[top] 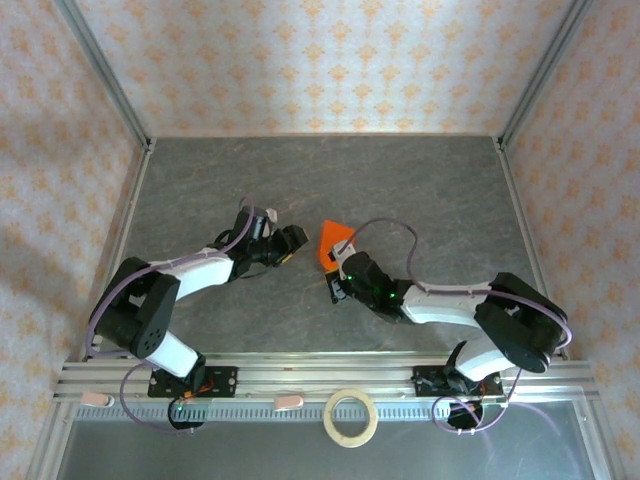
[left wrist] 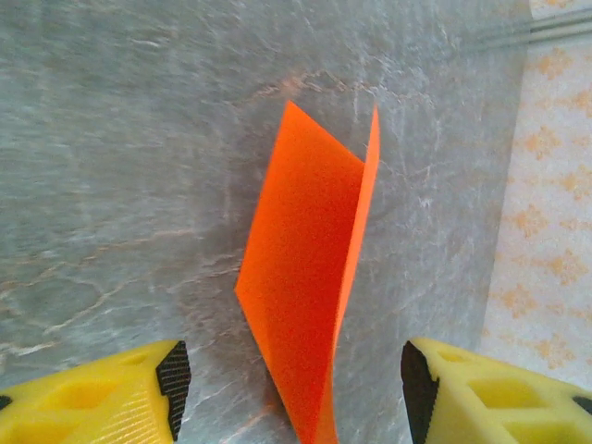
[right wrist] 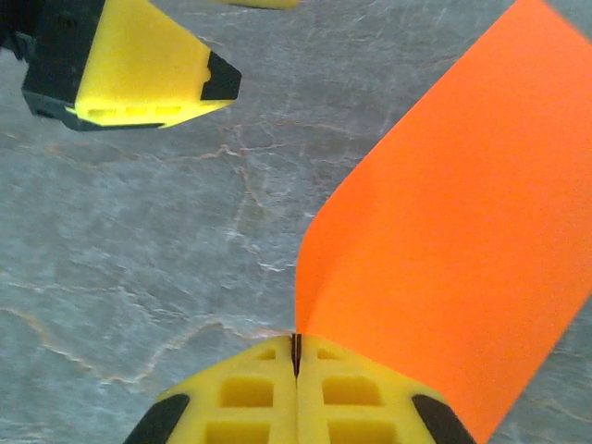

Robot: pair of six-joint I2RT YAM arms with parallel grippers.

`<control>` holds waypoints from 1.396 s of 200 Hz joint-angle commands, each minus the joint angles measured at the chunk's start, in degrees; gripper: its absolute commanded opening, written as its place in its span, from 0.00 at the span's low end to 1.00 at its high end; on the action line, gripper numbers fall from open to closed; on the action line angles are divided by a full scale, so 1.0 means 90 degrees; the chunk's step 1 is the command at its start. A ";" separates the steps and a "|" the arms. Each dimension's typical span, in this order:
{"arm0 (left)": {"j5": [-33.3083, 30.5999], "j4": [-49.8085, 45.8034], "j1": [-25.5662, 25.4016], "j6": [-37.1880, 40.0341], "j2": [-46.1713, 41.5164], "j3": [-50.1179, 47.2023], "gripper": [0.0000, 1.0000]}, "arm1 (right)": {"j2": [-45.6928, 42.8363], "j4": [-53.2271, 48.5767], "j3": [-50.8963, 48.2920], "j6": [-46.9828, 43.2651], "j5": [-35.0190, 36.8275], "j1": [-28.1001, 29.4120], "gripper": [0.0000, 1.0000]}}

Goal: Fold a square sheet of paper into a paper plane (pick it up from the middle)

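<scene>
Paper plane (top: 333,245) at mid-table, a little right of centre, held up between my two arms. My right gripper (right wrist: 296,356) has its yellow pads pressed together on the orange sheet close to the fold. That grip makes the paper stand on edge above the grey table (top: 420,190) rather than lie flat. My left gripper (left wrist: 291,388) is spread just beside it, both fingers still short of the paper and neither touching. I judge that gap leaves the layers free while the right alone carries them. From the left wrist the two flaps open in a narrow V. The long axis runs straight away from those fingers, narrow end nearest them and wider end farther off. Which end is the nose I cannot tell
</scene>
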 commanded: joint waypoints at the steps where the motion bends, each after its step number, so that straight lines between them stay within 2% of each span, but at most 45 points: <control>1: -0.0182 0.0022 0.0019 0.0068 -0.0212 0.0036 0.62 | -0.0103 0.0314 0.0070 0.0748 -0.1383 -0.0301 0.03; 27: -0.0139 0.0027 0.0023 0.0114 -0.0255 0.0054 0.60 | -0.0106 0.0358 0.0064 0.0978 -0.1894 -0.0666 0.03; 49: -0.0030 0.0217 0.0016 0.0141 -0.0291 0.0032 0.55 | -0.0074 0.0410 -0.0012 0.1158 -0.2374 -0.0884 0.03; 95: 0.0336 0.0291 0.0017 0.0386 -0.0224 0.0206 0.31 | 0.0042 0.0560 -0.0261 0.1316 -0.3195 -0.0986 0.02; 128: 0.0674 0.0427 -0.0044 0.0511 0.0020 0.0421 0.23 | 0.0045 0.0716 -0.0503 0.1434 -0.3729 -0.0984 0.01; 182: 0.1006 -0.0548 -0.0489 0.1327 0.1279 0.1802 0.15 | 0.0102 0.0591 -0.0530 0.1432 -0.3487 -0.0985 0.01; 200: 0.0779 -0.1032 -0.0580 0.1552 0.1715 0.2225 0.14 | 0.0139 0.0526 -0.0455 0.1431 -0.3284 -0.0981 0.01; 279: 0.0562 -0.1181 -0.0650 0.1695 0.2715 0.2348 0.10 | 0.0340 0.0300 -0.0197 0.1400 -0.3123 -0.0987 0.01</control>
